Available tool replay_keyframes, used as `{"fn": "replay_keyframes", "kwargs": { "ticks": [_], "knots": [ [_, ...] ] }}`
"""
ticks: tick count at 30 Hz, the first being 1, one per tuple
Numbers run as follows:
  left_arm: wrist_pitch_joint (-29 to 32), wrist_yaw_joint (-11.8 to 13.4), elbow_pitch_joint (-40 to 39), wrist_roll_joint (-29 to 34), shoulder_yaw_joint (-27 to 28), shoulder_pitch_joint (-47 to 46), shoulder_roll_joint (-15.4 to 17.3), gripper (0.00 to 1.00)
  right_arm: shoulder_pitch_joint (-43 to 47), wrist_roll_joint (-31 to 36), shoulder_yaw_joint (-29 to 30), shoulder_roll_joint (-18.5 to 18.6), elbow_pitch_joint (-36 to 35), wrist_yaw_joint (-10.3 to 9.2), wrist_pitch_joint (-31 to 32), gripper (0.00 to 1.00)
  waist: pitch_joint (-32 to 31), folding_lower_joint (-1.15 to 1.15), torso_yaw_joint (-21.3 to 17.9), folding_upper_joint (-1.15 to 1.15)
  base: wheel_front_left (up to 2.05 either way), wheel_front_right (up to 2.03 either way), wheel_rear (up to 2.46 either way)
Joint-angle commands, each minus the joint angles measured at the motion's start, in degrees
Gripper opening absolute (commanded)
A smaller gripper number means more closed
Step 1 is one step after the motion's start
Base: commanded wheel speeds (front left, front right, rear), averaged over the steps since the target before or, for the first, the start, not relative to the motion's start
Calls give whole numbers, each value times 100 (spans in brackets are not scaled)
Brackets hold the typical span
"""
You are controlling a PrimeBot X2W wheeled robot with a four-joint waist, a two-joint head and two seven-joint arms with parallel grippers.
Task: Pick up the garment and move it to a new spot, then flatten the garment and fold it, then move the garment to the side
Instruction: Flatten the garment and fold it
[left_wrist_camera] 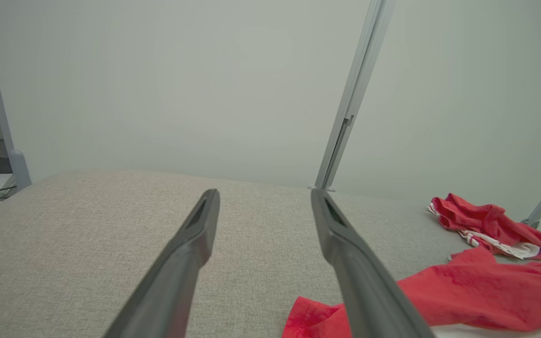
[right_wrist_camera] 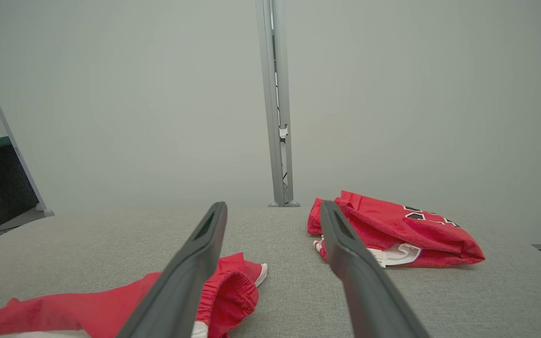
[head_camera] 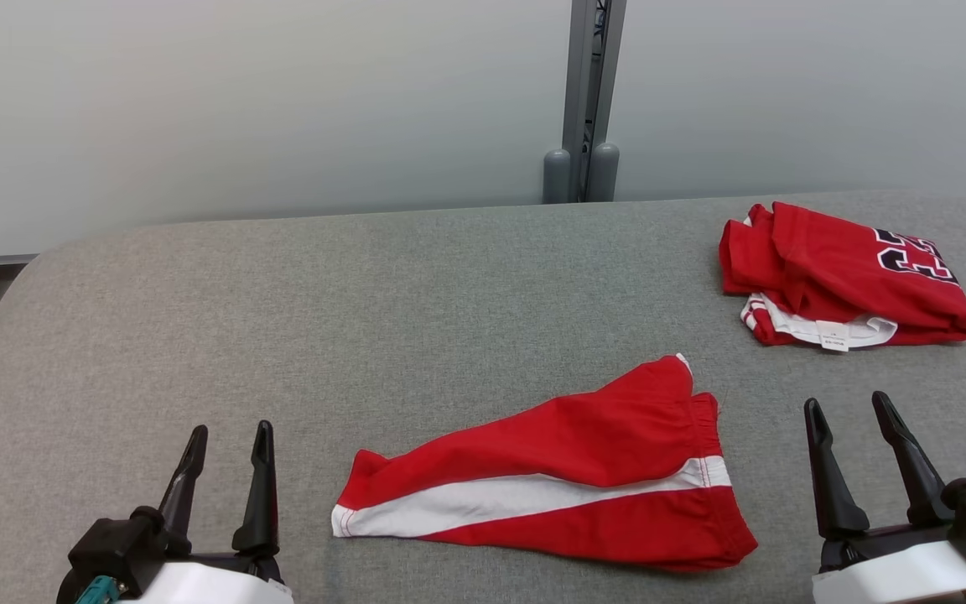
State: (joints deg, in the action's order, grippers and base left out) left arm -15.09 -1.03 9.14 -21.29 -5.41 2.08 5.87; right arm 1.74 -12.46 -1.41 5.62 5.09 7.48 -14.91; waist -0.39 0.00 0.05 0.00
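1. Head view — a grey, woven, padded worktop [head_camera: 366,319] with rounded corners is seen before a pale wall [head_camera: 240,101] and a metal post [head_camera: 588,101]. The red shorts [head_camera: 584,470], white-striped and rumpled, are laid near the middle of the front edge. A folded red jersey [head_camera: 843,268] is set by the far right corner. The left gripper [head_camera: 231,430] and right gripper [head_camera: 848,403] are held wide apart, empty, at the front edge.
2. Left wrist view — the left gripper [left_wrist_camera: 265,193] is spread above bare weave. The red shorts [left_wrist_camera: 486,295] are cut off at the frame's edge.
3. Right wrist view — the right gripper [right_wrist_camera: 274,205] is parted. The elastic waistband of the red shorts [right_wrist_camera: 87,310] is partly hidden behind one finger.
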Motion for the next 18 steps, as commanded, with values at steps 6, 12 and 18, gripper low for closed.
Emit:
{"fn": "replay_keyframes", "kwargs": {
  "ticks": [6,12,18],
  "knots": [
    [26,-90,219,9,-3,13,-49,100,-23,-21,-93,83,121,3,-39,100,-7,0,7,0,0,0,0],
    [651,-236,761,-220,-198,-52,-59,100,-65,-302,-564,315,500,3,-29,100,-15,0,-3,0,0,0,0],
    [1303,-335,1149,-318,-424,-177,-11,100,-285,-792,-1333,709,916,3,467,100,25,0,-36,0,0,0,0]
  ]
}}
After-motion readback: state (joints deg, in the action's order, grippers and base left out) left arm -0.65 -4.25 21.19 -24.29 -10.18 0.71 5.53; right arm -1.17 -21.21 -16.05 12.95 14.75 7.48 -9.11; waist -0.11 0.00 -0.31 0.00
